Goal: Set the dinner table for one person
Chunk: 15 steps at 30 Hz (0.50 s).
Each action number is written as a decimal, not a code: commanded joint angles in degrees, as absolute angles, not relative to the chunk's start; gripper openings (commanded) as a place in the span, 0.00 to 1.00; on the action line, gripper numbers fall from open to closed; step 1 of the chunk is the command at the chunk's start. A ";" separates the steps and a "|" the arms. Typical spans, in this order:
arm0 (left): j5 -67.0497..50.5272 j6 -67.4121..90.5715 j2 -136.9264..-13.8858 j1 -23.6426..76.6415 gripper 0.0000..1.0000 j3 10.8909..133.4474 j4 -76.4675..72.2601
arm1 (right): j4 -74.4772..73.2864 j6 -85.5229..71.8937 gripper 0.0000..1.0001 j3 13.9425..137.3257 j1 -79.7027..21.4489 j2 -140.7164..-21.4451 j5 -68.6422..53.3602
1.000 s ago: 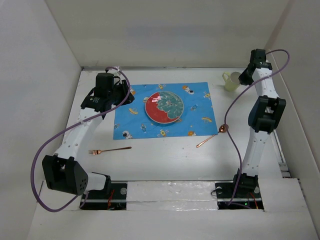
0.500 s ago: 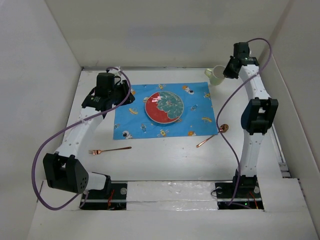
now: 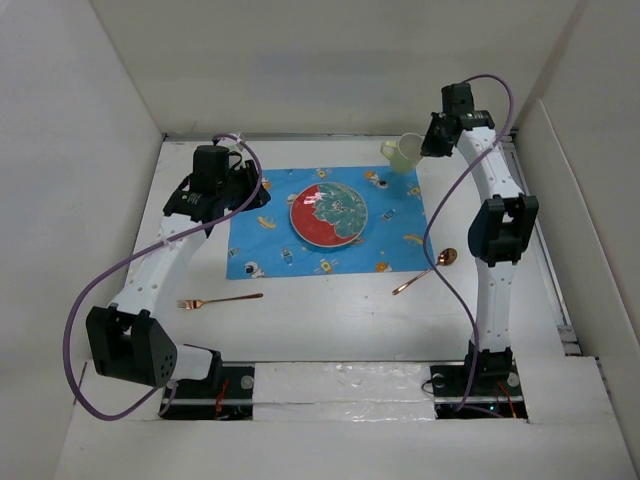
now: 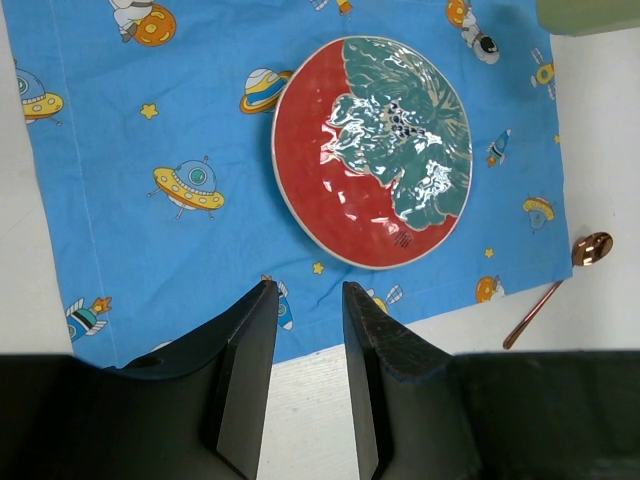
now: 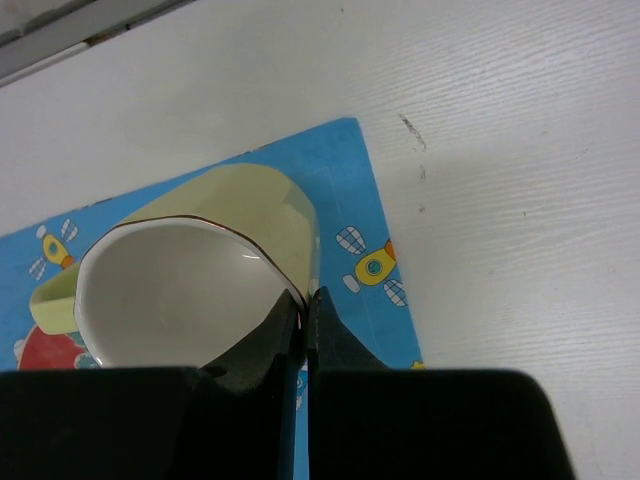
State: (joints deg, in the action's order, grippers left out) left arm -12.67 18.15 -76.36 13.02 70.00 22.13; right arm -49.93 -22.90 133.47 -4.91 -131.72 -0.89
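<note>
Scene: the dinner table (image 3: 330, 320), a large matte-white rectangular tabletop, carries a blue cloth placemat printed with astronauts and planets (image 3: 260, 250) at its centre-far part. The mat lies flat. A round red plate with a green glazed patch (image 3: 329, 213) sits on the mat, roughly mid-mat, toward the far edge.

Cutlery: a copper-coloured metal fork (image 3: 220, 299) lies on bare tabletop near the mat's near-left corner, tines pointing left. A copper-coloured metal spoon (image 3: 425, 272) lies diagonally on bare tabletop off the near-right corner. Its bowl end is just beside the mat edge, per the left wrist view (image 4: 560, 285).

Left gripper (image 4: 308, 290): held above the mat's left side. Fingers stand at a narrow gap with nothing between them. The plate (image 4: 370, 150) is in full view beyond the fingertips.

Right gripper (image 5: 303, 300): reached out over the mat's far-right corner. Fingers are pinched together on the rim wall of a pale yellow-green ceramic mug (image 5: 220, 200), white inside, handle on the side away from the fingers. In the top view the mug (image 3: 403, 153) looks tilted. It hangs over the mat corner (image 5: 350, 200). Its base is clear of the cloth.
</note>
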 commanded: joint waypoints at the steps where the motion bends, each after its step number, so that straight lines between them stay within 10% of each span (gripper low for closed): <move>1: -12.83 18.37 -74.53 12.92 0.29 70.66 20.83 | -48.52 -23.56 0.00 137.20 -4.83 -131.74 -1.76; 13: -12.83 18.46 -74.27 12.92 0.29 70.23 20.83 | -51.24 -24.08 0.00 136.84 -4.83 -134.03 -1.41; 15: -12.57 18.54 -74.01 12.92 0.29 70.05 20.92 | -51.41 -24.34 0.14 137.28 -4.83 -134.65 -1.84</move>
